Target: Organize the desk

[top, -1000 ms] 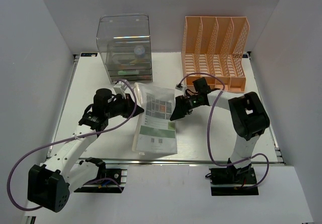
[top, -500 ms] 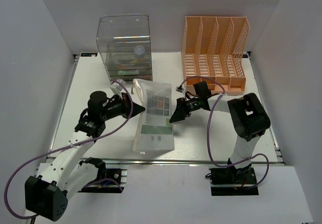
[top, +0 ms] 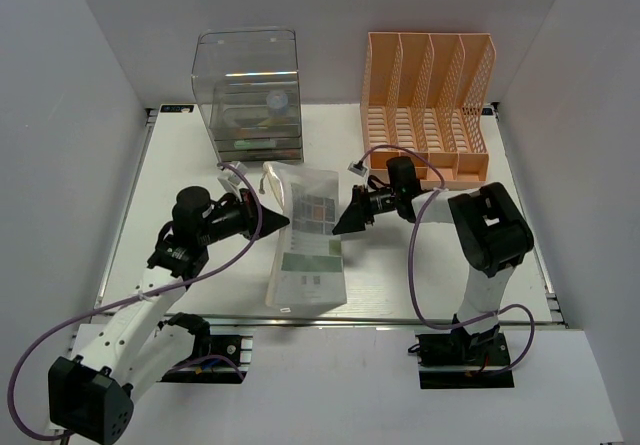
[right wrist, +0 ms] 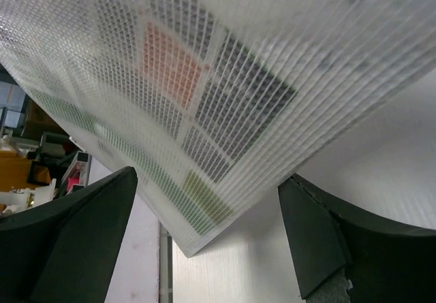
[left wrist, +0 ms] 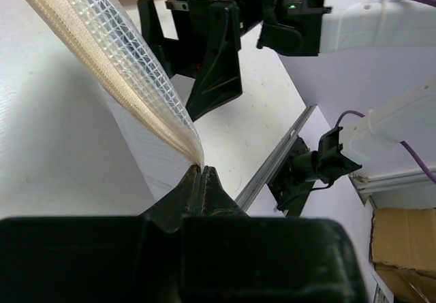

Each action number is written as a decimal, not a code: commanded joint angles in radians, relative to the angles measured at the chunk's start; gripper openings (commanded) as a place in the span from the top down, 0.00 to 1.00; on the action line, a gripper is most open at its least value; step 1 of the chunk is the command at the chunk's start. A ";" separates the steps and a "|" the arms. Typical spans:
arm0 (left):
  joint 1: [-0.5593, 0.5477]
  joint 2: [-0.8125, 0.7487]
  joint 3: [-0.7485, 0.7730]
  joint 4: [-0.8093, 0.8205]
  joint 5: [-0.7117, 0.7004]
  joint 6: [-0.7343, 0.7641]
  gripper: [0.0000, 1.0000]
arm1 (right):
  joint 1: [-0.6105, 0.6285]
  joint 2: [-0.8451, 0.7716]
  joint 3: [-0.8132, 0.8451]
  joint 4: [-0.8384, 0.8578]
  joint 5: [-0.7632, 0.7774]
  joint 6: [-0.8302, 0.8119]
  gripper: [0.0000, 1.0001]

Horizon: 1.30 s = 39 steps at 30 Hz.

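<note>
A clear mesh pouch (top: 305, 235) with printed sheets inside is held up above the middle of the white desk (top: 430, 265). My left gripper (top: 284, 223) is shut on the pouch's left edge and holds that edge raised. In the left wrist view the jaws (left wrist: 202, 170) pinch the cream seam of the pouch (left wrist: 116, 65). My right gripper (top: 346, 227) is open at the pouch's right edge. In the right wrist view the pouch (right wrist: 204, 78) fills the top, with its corner hanging between the spread fingers (right wrist: 75, 235), and the gripper (right wrist: 211, 242) holds nothing.
An orange file rack (top: 428, 105) stands at the back right. A clear drawer box (top: 250, 95) stands at the back left. A metal rail (top: 400, 320) runs along the desk's front edge. Purple cables loop from both arms.
The pouch has shifted slightly left and looks narrower, its left edge lifted by my left gripper. My right gripper has stayed open by the right edge, moving only slightly.
</note>
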 commanded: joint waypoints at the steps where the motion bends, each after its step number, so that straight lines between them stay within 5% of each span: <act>1: -0.004 -0.027 -0.004 0.051 0.022 -0.009 1.00 | 0.003 0.040 0.040 0.129 -0.063 0.067 0.11; 5: -0.004 -0.030 0.000 0.051 0.010 -0.010 1.00 | 0.003 0.056 0.019 0.292 -0.129 0.196 0.17; 9: -0.004 -0.033 0.020 -0.015 -0.047 0.017 1.00 | -0.006 0.019 -0.072 0.642 -0.169 0.391 0.33; 16: -0.004 -0.029 0.045 -0.136 -0.160 0.052 1.00 | -0.046 -0.044 -0.104 0.928 -0.201 0.607 0.46; 23: -0.004 -0.013 0.037 -0.135 -0.141 0.046 1.00 | -0.063 0.013 -0.083 1.283 -0.184 0.928 0.44; 26: -0.004 -0.026 0.025 -0.084 -0.081 0.036 1.00 | -0.062 0.014 -0.080 1.158 -0.174 0.853 0.41; 28: -0.004 -0.041 0.016 -0.035 -0.027 0.017 1.00 | -0.056 -0.013 -0.060 0.992 -0.151 0.653 0.40; 32: -0.004 -0.059 0.010 -0.007 0.005 -0.004 1.00 | -0.034 -0.087 0.076 0.142 -0.043 0.054 0.42; 34: -0.004 -0.075 0.003 0.005 0.011 -0.012 1.00 | -0.023 -0.079 0.083 0.182 -0.055 0.124 0.47; 36: -0.004 -0.079 -0.001 0.005 0.016 -0.021 1.00 | -0.028 -0.053 0.037 0.426 -0.062 0.271 0.53; 39: -0.004 -0.087 -0.007 0.009 0.028 -0.037 1.00 | -0.025 -0.043 0.035 0.453 -0.062 0.293 0.59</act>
